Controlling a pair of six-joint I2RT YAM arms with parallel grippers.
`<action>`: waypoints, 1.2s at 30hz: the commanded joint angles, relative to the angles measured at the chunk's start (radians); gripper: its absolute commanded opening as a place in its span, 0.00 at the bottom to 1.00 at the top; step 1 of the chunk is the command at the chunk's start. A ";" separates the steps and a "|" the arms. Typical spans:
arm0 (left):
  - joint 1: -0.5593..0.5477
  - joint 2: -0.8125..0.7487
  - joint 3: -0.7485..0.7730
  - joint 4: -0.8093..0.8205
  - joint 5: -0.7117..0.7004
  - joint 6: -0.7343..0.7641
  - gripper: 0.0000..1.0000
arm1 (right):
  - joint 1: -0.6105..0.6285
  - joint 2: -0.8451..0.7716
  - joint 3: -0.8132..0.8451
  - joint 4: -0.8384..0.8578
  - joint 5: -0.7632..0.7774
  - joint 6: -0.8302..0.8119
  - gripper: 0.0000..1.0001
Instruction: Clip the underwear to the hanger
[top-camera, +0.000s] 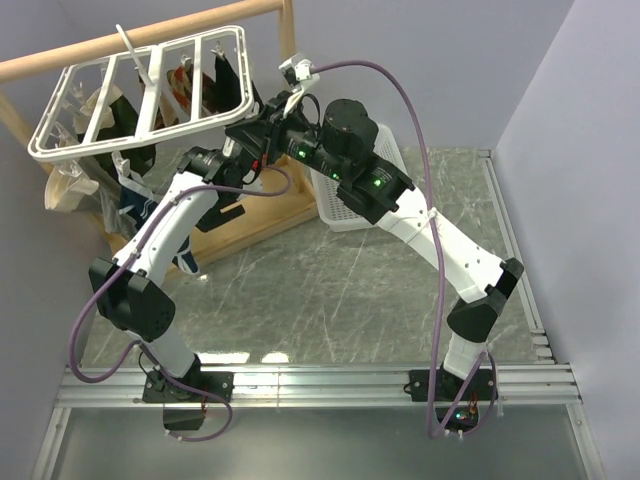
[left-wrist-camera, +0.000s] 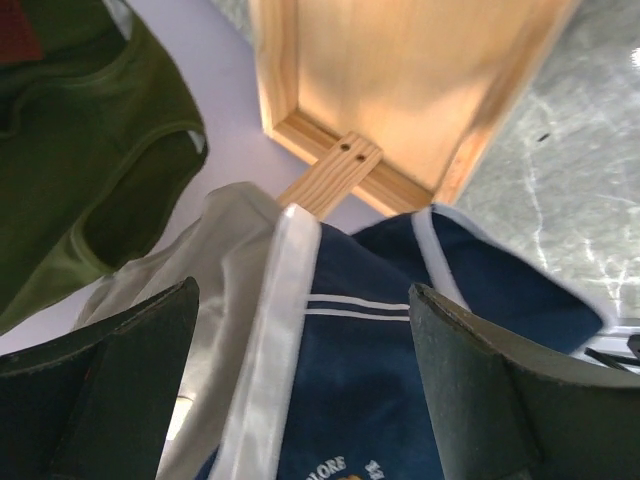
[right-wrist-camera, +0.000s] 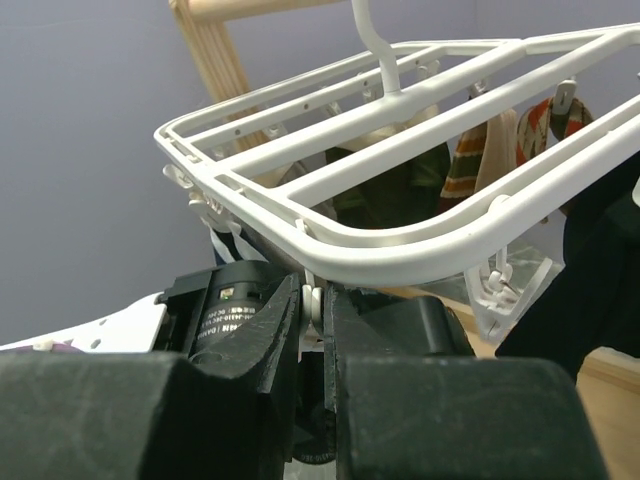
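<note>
The white grid hanger (top-camera: 244, 65) hangs tilted from the wooden rail at the upper left, and its rim fills the right wrist view (right-wrist-camera: 400, 250). My right gripper (top-camera: 248, 128) is under its near right corner, shut (right-wrist-camera: 318, 330) on a small white clip (right-wrist-camera: 322, 300) that dangles from the rim. The navy underwear (top-camera: 135, 208) with white trim hangs below the rack behind my left forearm. In the left wrist view it (left-wrist-camera: 380, 370) lies between the fingers of my left gripper (left-wrist-camera: 305, 390), which is wide open. My left gripper (top-camera: 222, 200) sits below the rack.
A dark green garment (left-wrist-camera: 80, 150) and a pale cloth (left-wrist-camera: 210, 270) hang beside the underwear. The wooden stand's base (left-wrist-camera: 400, 90) lies below. A white basket (top-camera: 350, 205) stands behind my right arm. Other garments hang under the rack (right-wrist-camera: 480, 160).
</note>
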 joint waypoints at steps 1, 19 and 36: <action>0.023 -0.002 0.044 -0.035 -0.058 0.029 0.91 | 0.025 -0.063 -0.016 -0.048 -0.014 -0.006 0.00; 0.077 -0.051 -0.060 -0.035 -0.046 0.036 0.76 | 0.031 -0.054 0.000 -0.039 -0.001 -0.031 0.00; 0.064 -0.139 -0.089 -0.035 -0.002 0.049 0.00 | 0.029 -0.037 0.002 -0.015 0.041 -0.066 0.00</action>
